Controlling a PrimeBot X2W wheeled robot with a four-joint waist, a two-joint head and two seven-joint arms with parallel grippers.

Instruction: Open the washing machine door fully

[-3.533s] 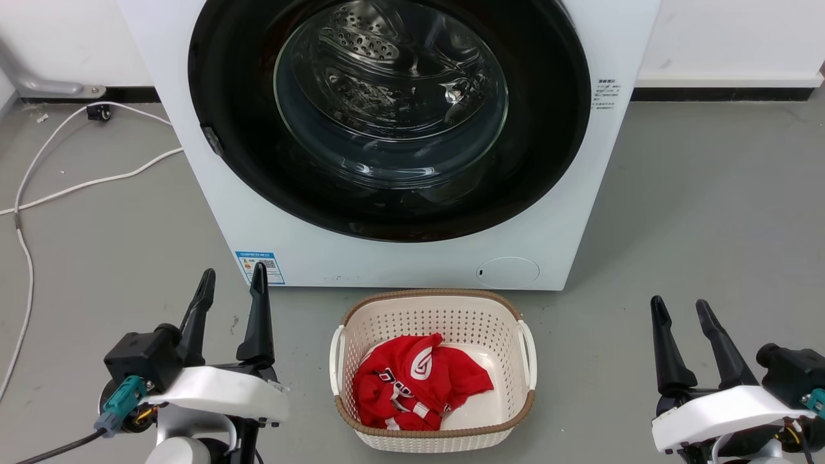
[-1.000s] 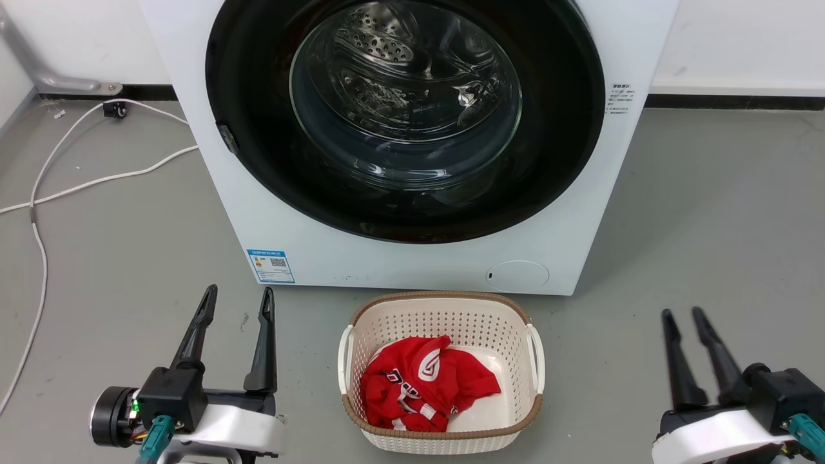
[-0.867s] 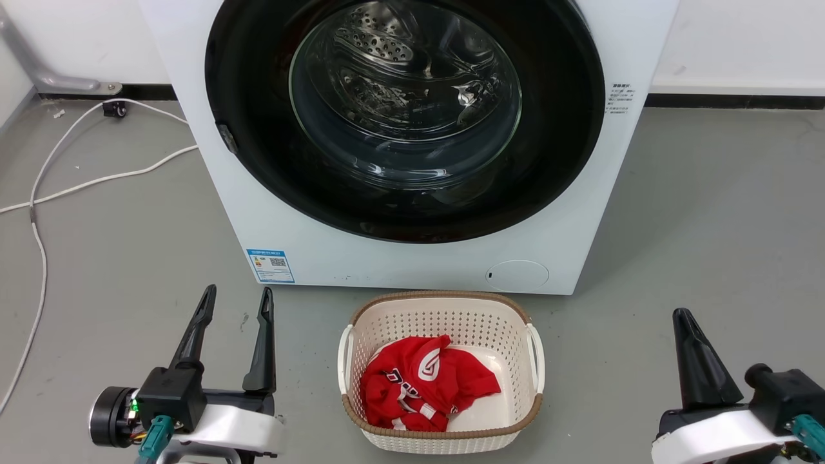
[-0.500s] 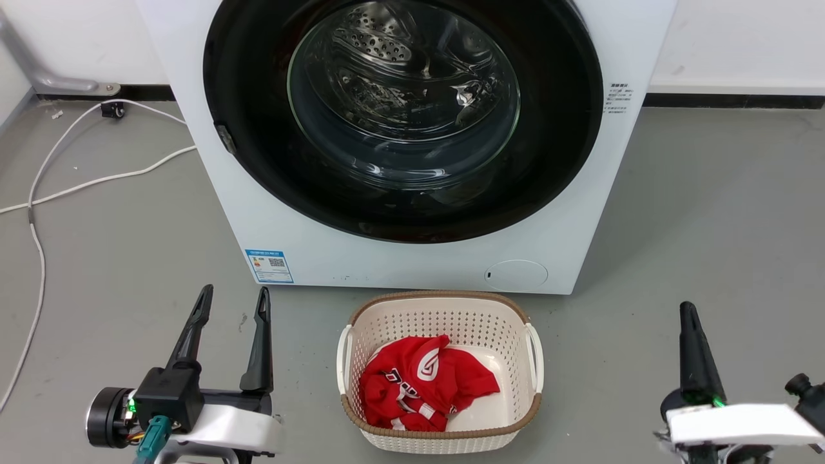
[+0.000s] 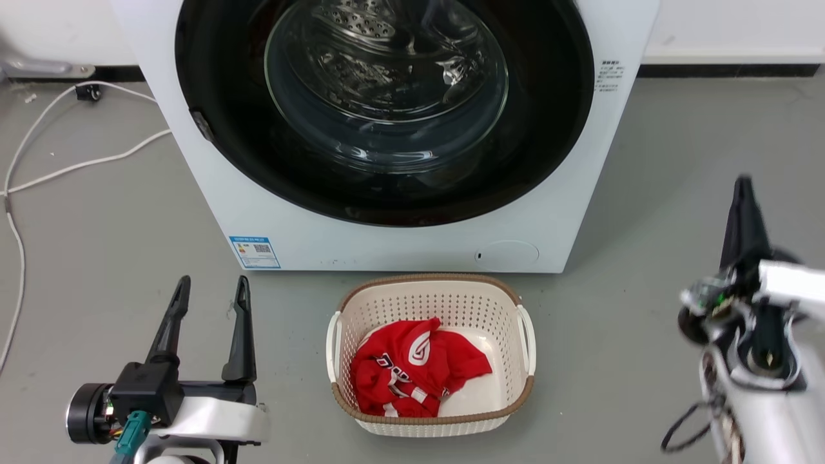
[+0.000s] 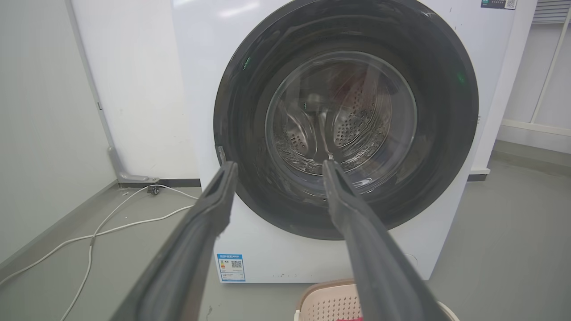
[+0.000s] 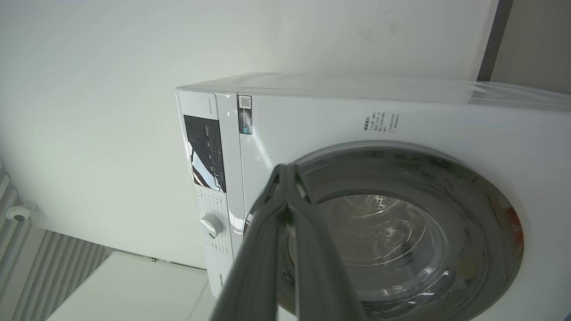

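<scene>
At our lower left in the head view, the left gripper [image 5: 213,282] holds its jaws apart with nothing between them, pointing up toward the machine over the grey floor [image 5: 97,258]. Through the left wrist view we see those two jaws framing the lower left part of the washing machine door [image 5: 385,90], well short of it. Our right gripper [image 7: 285,171] has its jaws together, tips touching. In the head view it stands raised at the right edge, blurred, and apart from the machine's right side.

The washing machine door is shut, sitting flush in the front of the white washing machine [image 5: 335,248], with its glossy black ring around the bulging glass and the steel drum [image 5: 351,22] behind. A small grey catch [image 5: 201,125] sits at the door's left rim. Just in front of the machine we see a cream basket [image 5: 428,281] standing on the floor with a red garment [image 5: 412,374] inside. A white cable [image 5: 64,171] trails across the floor at the left.
</scene>
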